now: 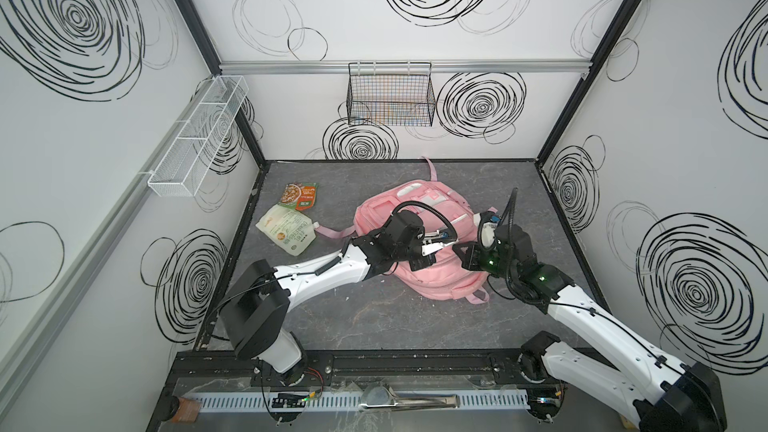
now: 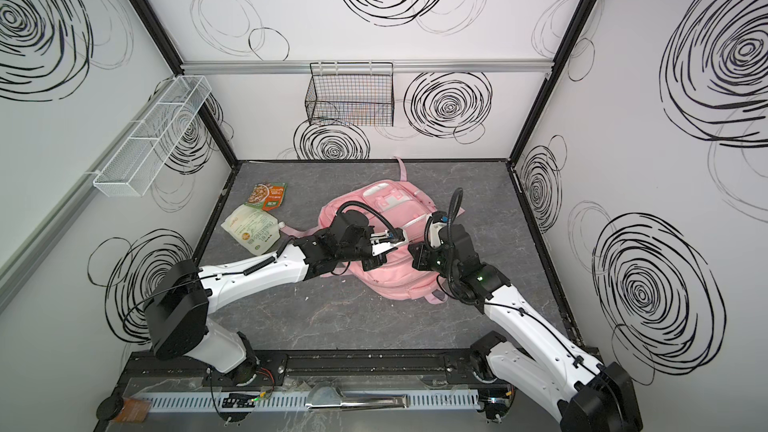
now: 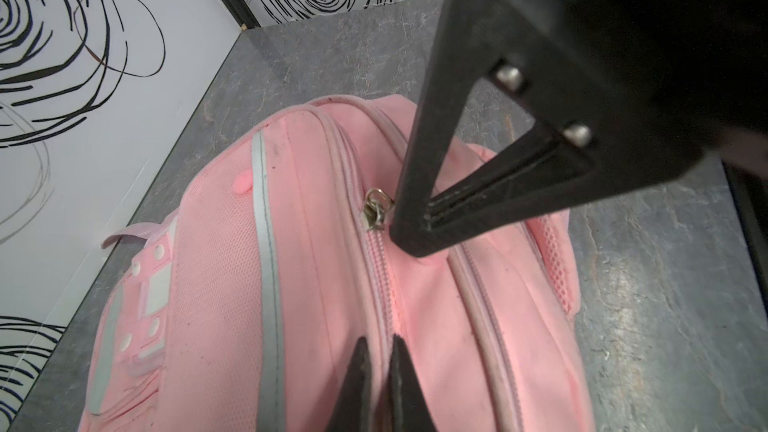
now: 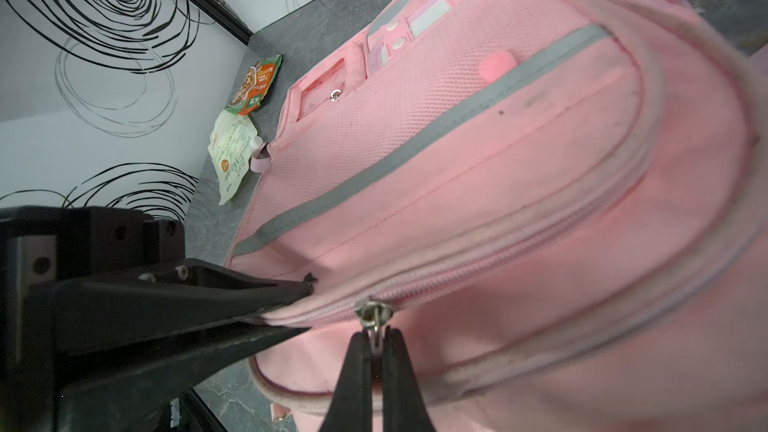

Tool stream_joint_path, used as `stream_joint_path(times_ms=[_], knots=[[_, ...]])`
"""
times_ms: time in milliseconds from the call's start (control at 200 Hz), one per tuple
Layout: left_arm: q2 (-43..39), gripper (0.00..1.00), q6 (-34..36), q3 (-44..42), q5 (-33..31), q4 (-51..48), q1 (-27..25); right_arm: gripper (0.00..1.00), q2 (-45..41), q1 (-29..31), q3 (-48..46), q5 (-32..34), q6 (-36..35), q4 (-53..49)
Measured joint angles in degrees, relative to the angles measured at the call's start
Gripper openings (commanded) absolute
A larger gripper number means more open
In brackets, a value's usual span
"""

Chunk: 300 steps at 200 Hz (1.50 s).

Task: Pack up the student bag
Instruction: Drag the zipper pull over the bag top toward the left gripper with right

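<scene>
Student bag (image 1: pixel 438 280) lies flat near the middle of the grey tabletop (image 1: pixel 374 326), a touch to the right, with its front pockets and pale stripe facing up. Both arms meet over its near half. The right claw (image 4: pixel 377 332) is pinched together on the metal zipper pull (image 4: pixel 372 312), whose ring sits between its tips. Just beside it on the same zip line, the left claw (image 4: pixel 308 304) is clamped on the student bag itself, nipping the piped fabric edge by the zipper. In its own wrist view the two fingers (image 3: pixel 361 371) stand almost touching, with the zip tape between them.

A pink strap (image 1: pixel 332 232) trails left from the bag and ends just beside a white spouted pouch (image 1: pixel 286 230). An orange and green food pouch (image 1: pixel 300 196) lies beyond that at the far left, touching the white one. On the far wall hangs a black wire basket (image 1: pixel 390 97). On the left wall is a white mesh rack (image 1: pixel 199 135).
</scene>
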Motion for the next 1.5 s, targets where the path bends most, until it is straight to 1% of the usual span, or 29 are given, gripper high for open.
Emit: stream_joint_path(times_ms=[110, 215, 290, 365, 380, 420, 440, 460, 490, 545, 630, 710, 871, 1026, 1071, 1101, 1156, 1206, 1316, 1326, 1331, 1441, 1501], knots=[[-1.5, 0.00, 0.0, -2.2, 1.8, 2.1, 1.1, 0.00, 0.0, -6.5, 0.0, -4.0, -2.4, -0.4], [-3.8, 0.00, 0.3, -4.2, 4.9, 2.4, 3.0, 0.00, 0.1, -12.8, 0.0, -7.6, -4.6, -0.6], [-5.3, 0.00, 0.6, -5.3, 7.1, 2.2, 4.5, 0.00, 0.2, -15.2, 0.0, -9.9, -5.9, -0.7], [-7.0, 0.00, 1.1, -6.4, 9.2, 1.7, 6.3, 0.00, 0.4, -15.9, 0.0, -11.9, -6.6, -0.5], [-7.3, 0.02, 1.4, -6.6, 9.6, 1.6, 6.6, 0.00, 0.5, -15.9, 0.0, -12.3, -6.7, -0.4], [-8.2, 0.28, 1.9, -7.1, 10.2, 1.0, 7.2, 0.00, 0.6, -15.8, 0.0, -13.6, -6.7, -0.2], [-8.5, 0.38, 2.3, -7.2, 10.4, 0.8, 7.4, 0.00, 0.6, -15.5, 0.0, -13.9, -6.6, -0.1], [-8.8, 0.44, 2.2, -7.3, 10.3, 0.3, 7.6, 0.00, 0.7, -15.1, 0.0, -14.0, -6.6, 0.2], [-9.5, 0.46, 2.3, -7.5, 9.8, -0.7, 7.9, 0.00, 0.8, -14.4, 0.0, -13.5, -6.5, 0.6], [-10.6, 0.53, 2.2, -7.5, 8.9, -1.9, 8.5, 0.00, 0.9, -12.0, 0.0, -12.1, -5.9, 0.7], [-11.5, 0.53, 1.8, -7.5, 7.3, -2.7, 8.2, 0.00, 0.9, -7.9, 0.0, -9.4, -4.5, 2.0], [-11.1, 0.54, 1.2, -7.0, 5.4, -2.7, 6.3, 0.00, 0.9, -5.0, -0.4, -8.3, -2.4, 3.5], [-7.7, 0.53, -0.8, -4.1, 3.0, -0.8, 1.9, 0.00, 0.8, -0.9, -1.6, -6.8, 0.9, 5.8], [-4.1, 0.49, -2.0, -2.5, 0.7, 0.9, 1.3, 0.00, 0.8, 1.7, -1.7, -5.9, 2.4, 6.3], [-3.3, 0.43, -2.1, -2.4, 0.0, 1.1, 1.3, 0.00, 0.8, 2.3, -1.7, -5.6, 2.5, 6.3], [-2.8, 0.38, -2.1, -2.2, -0.4, 1.0, 1.3, 0.00, 0.8, 2.6, -1.7, -5.4, 2.6, 6.3], [-1.9, 0.33, -2.1, -1.7, -1.2, 0.9, 1.3, 0.00, 0.8, 3.0, -1.7, -5.0, 2.6, 6.3], [-1.4, 0.25, -1.9, -1.4, -1.6, 0.8, 1.3, 0.00, 0.8, 3.1, -1.7, -4.4, 2.6, 6.2], [-1.2, 0.05, -1.7, -1.1, -1.9, 0.7, 1.0, 0.00, 0.7, 3.0, -1.7, -2.6, 2.0, 5.5], [-1.2, 0.01, -1.4, -1.1, -1.9, 0.7, 1.0, 0.00, 0.7, 2.9, -1.7, -2.5, 1.9, 5.4], [-1.2, 0.00, -1.0, -1.1, -1.9, 0.7, 1.0, 0.00, 0.7, 2.9, -1.7, -2.4, 1.9, 5.4], [-1.3, 0.00, -0.8, -1.3, -1.8, 0.7, 1.0, 0.00, 0.6, 0.5, -1.7, -2.2, 0.3, 4.7], [-1.8, 0.00, -0.6, -2.1, -1.4, 1.5, 1.2, 0.00, 0.8, -2.2, -1.7, -3.9, -0.7, 4.5]])
